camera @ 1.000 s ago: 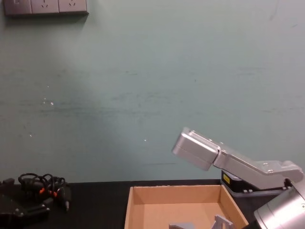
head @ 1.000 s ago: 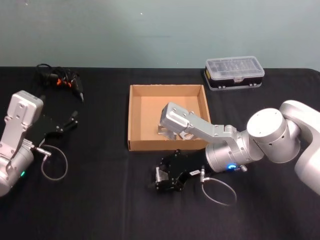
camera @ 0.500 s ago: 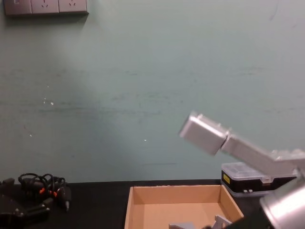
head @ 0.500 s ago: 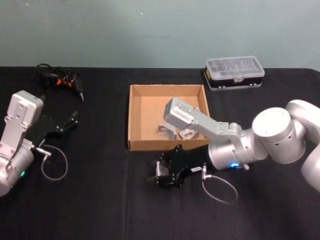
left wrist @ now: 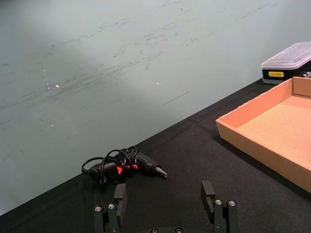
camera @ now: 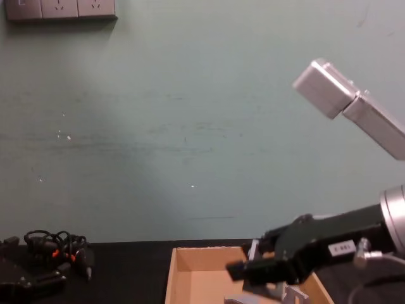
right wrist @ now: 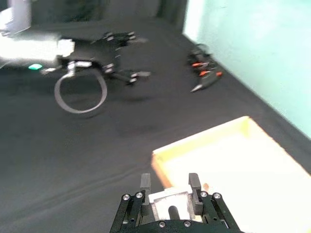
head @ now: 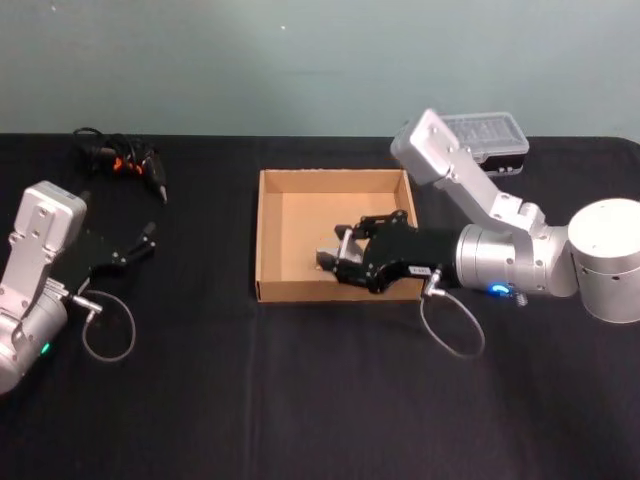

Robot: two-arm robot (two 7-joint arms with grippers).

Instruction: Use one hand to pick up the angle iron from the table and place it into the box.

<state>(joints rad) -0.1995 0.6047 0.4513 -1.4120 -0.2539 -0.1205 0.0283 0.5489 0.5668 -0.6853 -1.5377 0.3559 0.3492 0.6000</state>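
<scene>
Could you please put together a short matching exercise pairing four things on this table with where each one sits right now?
Things:
1. tan cardboard box
2. clear-lidded plastic case
3. black tangled cable tool with orange marks
4. right black two-finger gripper

Places:
A. far left of the black table
B. over the box's near part, with a silver metal piece between its fingers
C. far right, behind the right arm
D. middle of the table

Pairs: 1-D, 2-C, 3-A, 4-B

box (head: 270, 232): tan cardboard, matt, plain brown inside
surface (head: 300, 400): black, matt, cloth-like
angle iron (right wrist: 167, 200): pale grey metal, dull sheen
right arm (head: 520, 262): silver-grey, smooth satin
case (head: 488, 130): clear glossy plastic lid
</scene>
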